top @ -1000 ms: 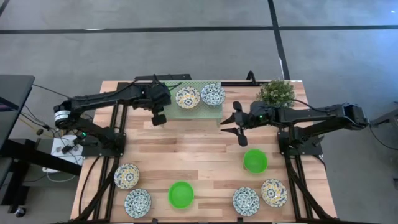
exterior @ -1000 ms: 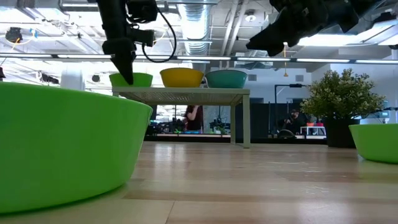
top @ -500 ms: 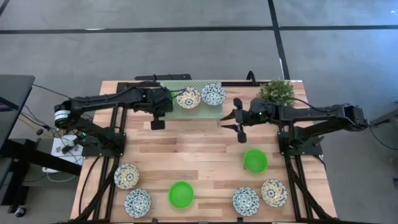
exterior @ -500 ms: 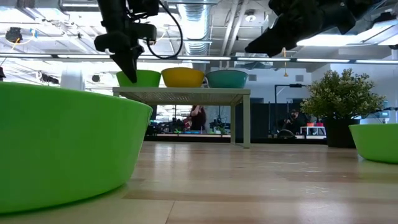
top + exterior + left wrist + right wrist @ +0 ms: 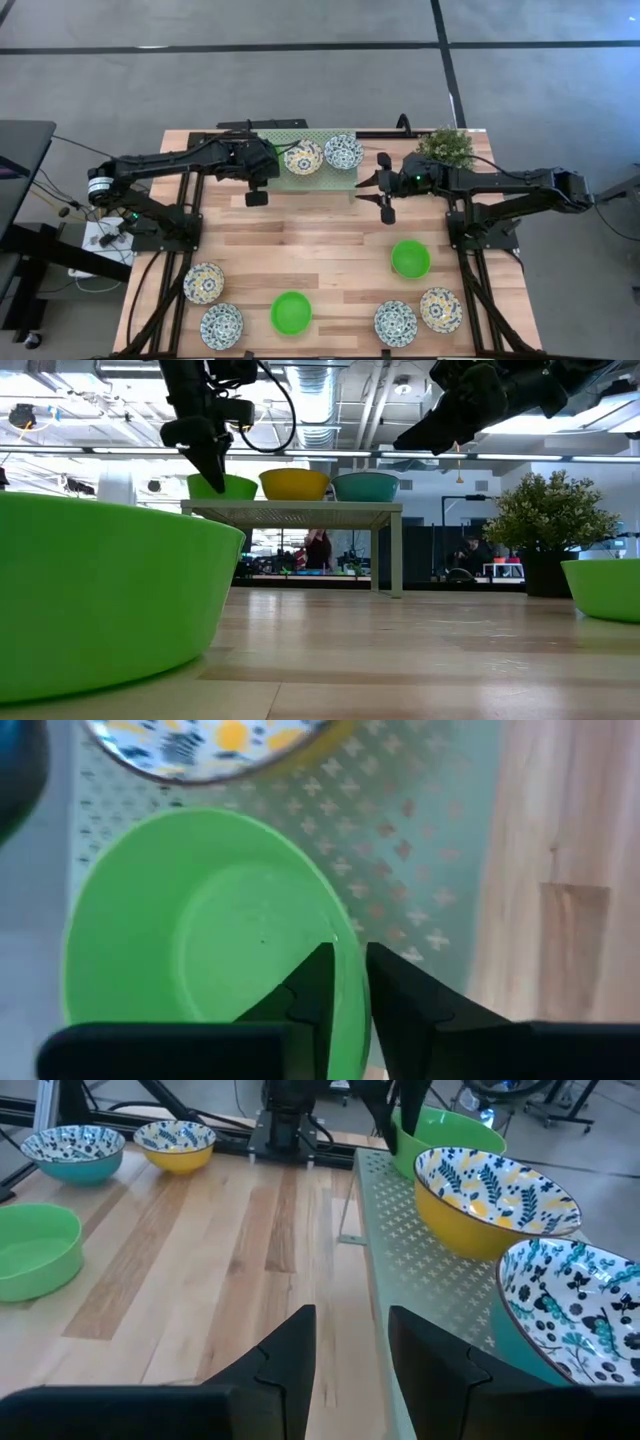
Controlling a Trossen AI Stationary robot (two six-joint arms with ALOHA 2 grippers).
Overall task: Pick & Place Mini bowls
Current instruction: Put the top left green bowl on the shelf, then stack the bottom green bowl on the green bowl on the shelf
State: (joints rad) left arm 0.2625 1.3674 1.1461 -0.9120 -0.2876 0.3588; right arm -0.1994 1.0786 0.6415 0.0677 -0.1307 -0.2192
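The green bowl (image 5: 205, 930) sits on the pale green rack (image 5: 420, 850), next to a yellow flower bowl (image 5: 215, 745). The left gripper (image 5: 343, 982) has its fingers a little apart, one on each side of the bowl's rim. The right gripper (image 5: 380, 186) hangs open beside the rack, holding nothing.

The middle of the desk (image 5: 300, 235) lies bare, a wide lane between the rack (image 5: 310, 170) at the back and the bowls along the front edge; a green bowl (image 5: 410, 258) stands alone toward the right. On the rack three bowls sit close together; the left gripper (image 5: 256, 192) crowds its left end, the right one its right.
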